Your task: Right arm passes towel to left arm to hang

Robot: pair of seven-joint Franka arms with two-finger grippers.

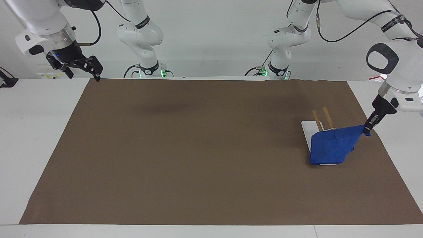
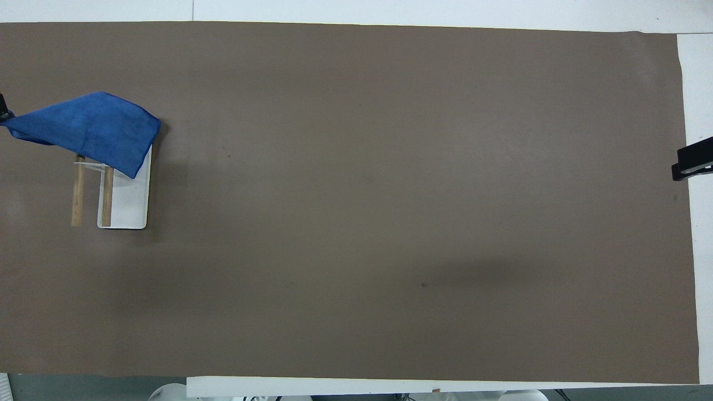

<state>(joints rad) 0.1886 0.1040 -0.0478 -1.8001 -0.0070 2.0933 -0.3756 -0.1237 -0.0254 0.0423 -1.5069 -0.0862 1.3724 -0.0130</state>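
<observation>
The bright blue soft cloth towel (image 1: 332, 146) lies draped over the small white-based rack with two wooden rails (image 1: 320, 119) at the left arm's end of the bench, one corner pinched in the left arm's slim black pincer (image 1: 367, 130), which looks clenched on it. It should handle as light, limp and sagging, best held by a corner or its loop. The right arm's wide black pincer (image 1: 84, 66) waits released by the brown mat's (image 1: 185, 148) short edge
</observation>
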